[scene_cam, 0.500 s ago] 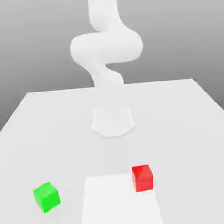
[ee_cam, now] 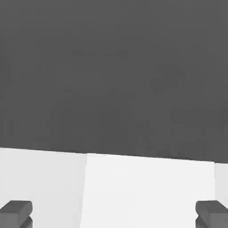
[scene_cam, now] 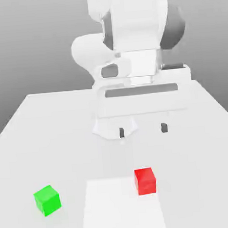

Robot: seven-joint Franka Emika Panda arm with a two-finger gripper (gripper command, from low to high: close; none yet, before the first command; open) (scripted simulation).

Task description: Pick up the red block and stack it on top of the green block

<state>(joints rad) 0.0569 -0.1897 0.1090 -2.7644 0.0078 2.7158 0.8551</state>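
Arm's two-finger gripper (scene_cam: 142,130) now in frame, jaws wide, empty; matte red cube (scene_cam: 145,181) and matte green cube (scene_cam: 47,200) untouched; approach just starting.

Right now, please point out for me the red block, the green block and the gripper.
red block (scene_cam: 145,181): exterior view, on its front face.
green block (scene_cam: 47,200): exterior view, middle of the cube.
gripper (scene_cam: 142,130): exterior view, midway between the two dark fingertips, jaws wide apart.
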